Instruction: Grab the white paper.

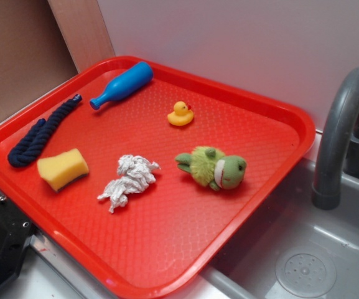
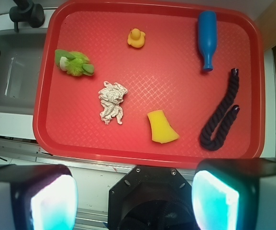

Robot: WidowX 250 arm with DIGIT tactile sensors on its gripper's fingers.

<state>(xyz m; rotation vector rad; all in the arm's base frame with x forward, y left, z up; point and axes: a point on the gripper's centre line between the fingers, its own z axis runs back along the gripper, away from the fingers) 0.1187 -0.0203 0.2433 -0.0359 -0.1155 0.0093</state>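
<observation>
The white paper (image 2: 111,102) is one crumpled wad of tissue-like sheet with grey creases, longer than wide. In the wrist view its long axis runs roughly up and down the frame, toward and away from the fingers, with a ragged end nearest them. It lies on the red tray (image 2: 142,143), ahead of the gripper (image 2: 134,194) and slightly toward the finger at the frame's left (image 2: 32,199); nothing touches it.

The two fingers stand wide apart, clamped on nothing, hanging short of the tray's near rim.

One of each thing lies on the tray, whose plastic has a fine diamond texture. A yellow sponge (image 2: 161,127), a wedge-like block, sits ahead between the fingers. A dark blue twisted rope (image 2: 221,117), folded double, lies ahead of the other finger. Beyond are a smooth blue plastic bottle (image 2: 207,38), a small yellow rubber duck (image 2: 136,38), and a fuzzy green plush frog (image 2: 74,63). Beside the tray is a grey sink (image 1: 303,249) with a curved faucet (image 1: 341,124).
</observation>
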